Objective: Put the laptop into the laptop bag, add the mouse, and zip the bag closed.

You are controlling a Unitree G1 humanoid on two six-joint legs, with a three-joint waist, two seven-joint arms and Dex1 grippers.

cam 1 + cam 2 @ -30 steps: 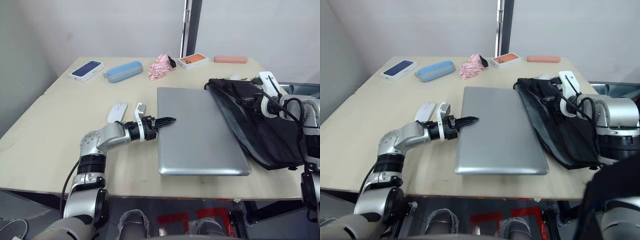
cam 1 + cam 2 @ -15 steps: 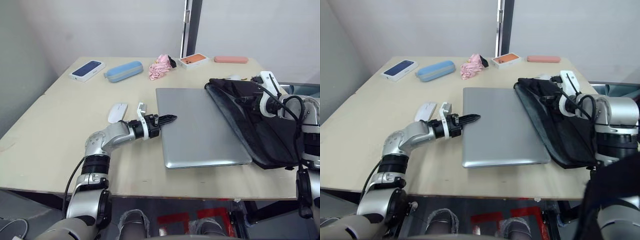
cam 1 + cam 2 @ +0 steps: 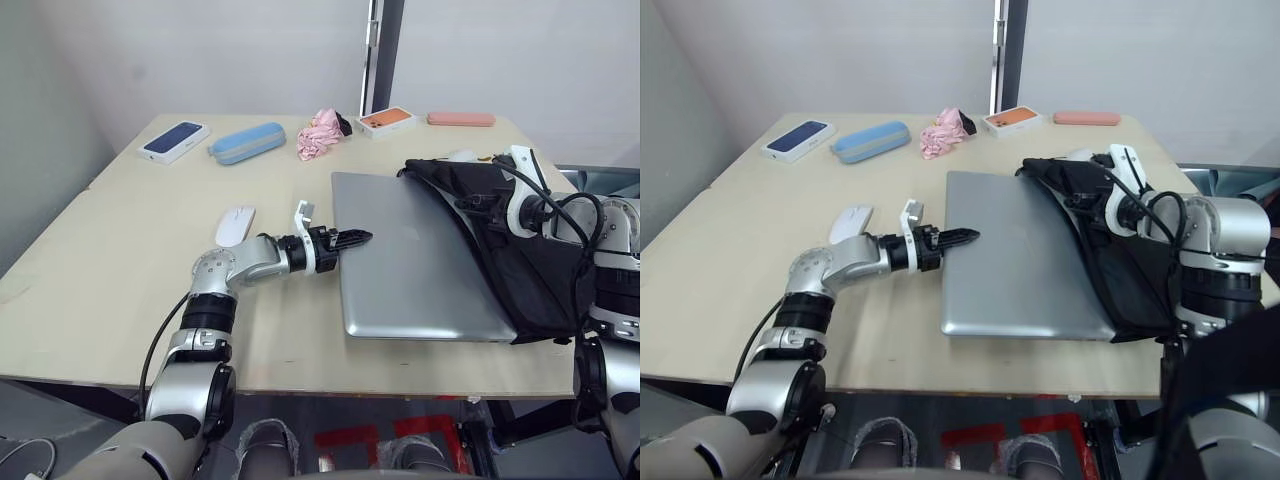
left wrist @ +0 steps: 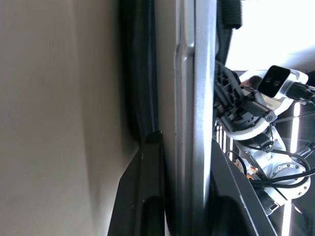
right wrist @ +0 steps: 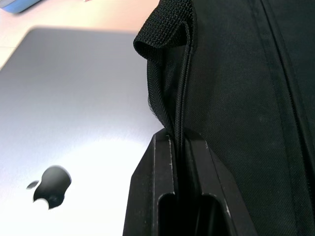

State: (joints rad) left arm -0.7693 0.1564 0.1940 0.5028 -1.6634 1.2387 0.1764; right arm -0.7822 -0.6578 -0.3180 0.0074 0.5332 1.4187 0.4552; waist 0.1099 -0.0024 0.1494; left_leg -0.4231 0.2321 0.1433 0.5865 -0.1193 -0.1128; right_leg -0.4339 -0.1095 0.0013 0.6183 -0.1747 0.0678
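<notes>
The thin silver-grey metal laptop point(image 3: 420, 262) lies partly inside the black fabric laptop bag point(image 3: 520, 255). The left gripper point(image 3: 352, 239) is clamped on its outer edge; the right gripper point(image 5: 179, 142) pinches the bag's flap. Judged next: push the laptop fully in.

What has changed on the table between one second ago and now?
The left gripper, clamped on the near-left edge of the laptop, has pushed it to the robot's right, so its right side now lies inside the mouth of the laptop bag. The right gripper still holds the bag's upper flap raised. The mouse and the items at the far edge stayed in place.
</notes>
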